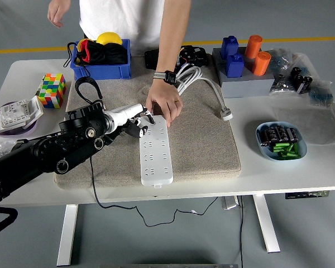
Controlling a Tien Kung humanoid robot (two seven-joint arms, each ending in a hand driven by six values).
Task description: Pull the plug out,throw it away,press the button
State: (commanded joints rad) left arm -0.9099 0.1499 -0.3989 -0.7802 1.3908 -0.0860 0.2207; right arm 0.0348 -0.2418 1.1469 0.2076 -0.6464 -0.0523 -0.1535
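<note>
A white power strip point(156, 153) lies lengthwise on the beige mat point(206, 145), none of its sockets holding a plug. My left hand point(138, 125) is at the strip's far left corner, fingers curled and holding nothing, with the tips touching the strip. A person's hand point(164, 105) presses down on the same far end from the other side. A white plug point(227, 115) on a grey-white cable lies loose on the mat to the right. My right arm is out of view.
A blue bin point(100, 61) of items stands at the back left, and a Rubik's cube point(51, 90) sits left of the mat. Blue and orange blocks point(243, 61) stand at the back right. A dish of batteries point(281, 140) is on the right. A black cable point(95, 190) hangs over the front edge.
</note>
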